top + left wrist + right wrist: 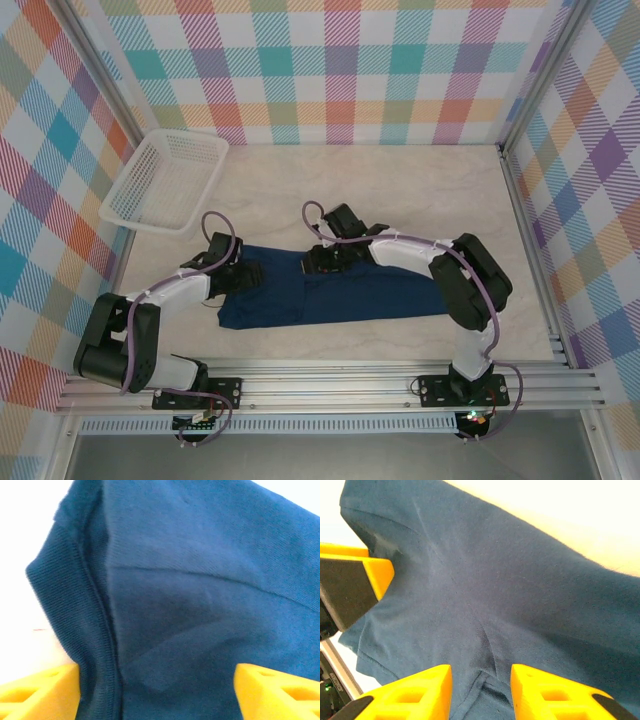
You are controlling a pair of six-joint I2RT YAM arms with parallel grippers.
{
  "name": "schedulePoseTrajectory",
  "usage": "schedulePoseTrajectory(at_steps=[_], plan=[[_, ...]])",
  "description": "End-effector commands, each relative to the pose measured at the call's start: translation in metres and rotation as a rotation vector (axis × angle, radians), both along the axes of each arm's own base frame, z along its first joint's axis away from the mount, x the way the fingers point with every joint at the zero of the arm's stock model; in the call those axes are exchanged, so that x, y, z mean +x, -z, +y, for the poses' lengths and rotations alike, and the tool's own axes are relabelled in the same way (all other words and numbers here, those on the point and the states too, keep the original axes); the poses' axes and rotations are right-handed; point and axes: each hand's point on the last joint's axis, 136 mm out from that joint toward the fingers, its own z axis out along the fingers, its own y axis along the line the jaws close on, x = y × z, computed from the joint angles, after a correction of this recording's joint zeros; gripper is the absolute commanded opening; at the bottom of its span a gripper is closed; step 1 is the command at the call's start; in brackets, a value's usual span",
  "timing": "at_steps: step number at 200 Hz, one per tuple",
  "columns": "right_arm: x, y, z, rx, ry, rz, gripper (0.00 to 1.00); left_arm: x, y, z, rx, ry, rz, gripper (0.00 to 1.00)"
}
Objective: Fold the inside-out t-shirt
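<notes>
At the near edge of the desk (400, 190), both arm bases sit bolted to an aluminium rail (340, 385), left arm on the left, right arm on the right.

Just beyond the rail lies the inside-out t-shirt (370, 295): dark navy, lying flat on the desk as a long band running left to right across the middle. Its left end is broader than its right.

Left tool (238, 278) is over the left end of the band. Left wrist view: the yellow fingers (45, 690) stand wide apart with navy cloth (200, 555) spread across the gap between them. A ribbed, stitched edge of the cloth runs down toward the left finger. Cannot tell whether either finger presses the cloth; nothing looks gathered or lifted in this tool (156, 675).

Right tool (322, 262) is at the far edge of the band, about midway along it, well apart from the left tool. Right wrist view: the fingers (545, 690) stand at a narrow gap, and a raised ridge of navy cloth (520, 605) runs straight into that gap, with creases fanning out from it. This tool (481, 677) does not have the shirt pinched.

Farther back, on the left, a white mesh basket (190, 140) sits tilted against the side wall. Bare pale desk extends behind the shirt to the plaid walls (340, 70).
</notes>
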Motion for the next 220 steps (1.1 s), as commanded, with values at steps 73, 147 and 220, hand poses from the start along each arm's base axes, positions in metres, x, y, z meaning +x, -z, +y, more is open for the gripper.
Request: schedulePoseTrajectory(at_steps=[73,147,220], plan=[[-0.006,-0.001,-0.007,-0.006,-0.01,0.006,0.36,-0.022,0.013,-0.049,-0.09,0.145,0.102,0.54],[-0.002,-0.009,-0.016,-0.015,0.006,-0.011,0.36,-0.011,0.016,-0.07,-0.185,0.158,0.087,0.05],[0.013,-0.036,-0.062,-0.064,0.073,-0.088,0.37,0.003,-0.021,-0.003,0.078,-0.018,0.061,0.0]])
